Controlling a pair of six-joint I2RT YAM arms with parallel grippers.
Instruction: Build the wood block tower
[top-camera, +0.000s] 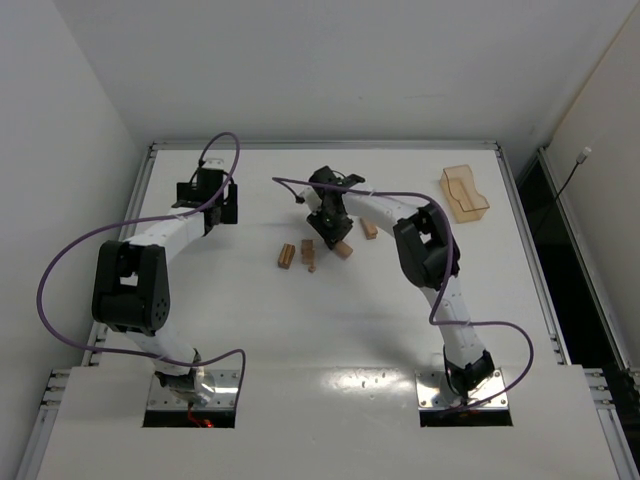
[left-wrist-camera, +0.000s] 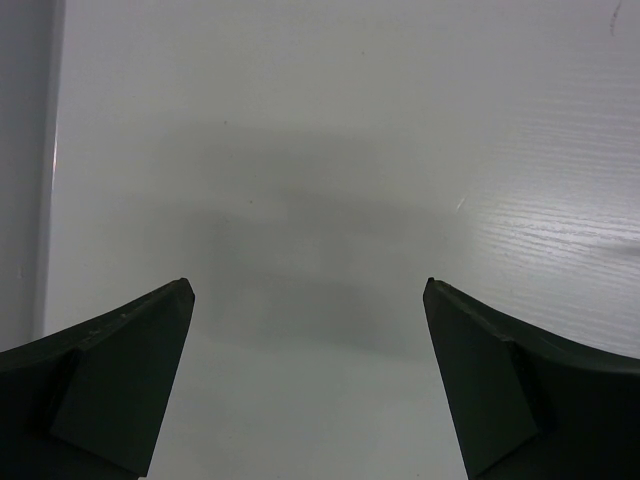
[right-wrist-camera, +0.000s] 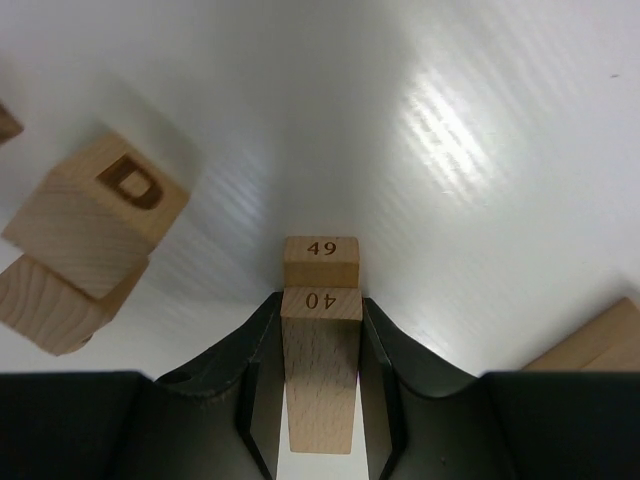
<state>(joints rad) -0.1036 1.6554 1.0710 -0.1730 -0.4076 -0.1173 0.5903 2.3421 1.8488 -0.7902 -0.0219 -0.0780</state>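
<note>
My right gripper (right-wrist-camera: 320, 302) is shut on a light wood block (right-wrist-camera: 320, 370) marked 40, held by its long sides. A second block (right-wrist-camera: 320, 260) marked 49 shows directly beyond and under it; I cannot tell whether the two touch. In the top view this gripper (top-camera: 328, 238) hangs over the loose wood blocks (top-camera: 286, 256) near the table's middle. Two blocks lie one on the other (right-wrist-camera: 92, 240) at the left, the upper one marked D. My left gripper (left-wrist-camera: 308, 288) is open over bare table, far left of the blocks (top-camera: 208, 203).
A translucent tan tray (top-camera: 464, 193) stands at the back right. One block (top-camera: 369, 229) lies right of my right gripper, another (top-camera: 343, 249) just below it. A block's end (right-wrist-camera: 600, 340) shows at the right edge of the right wrist view.
</note>
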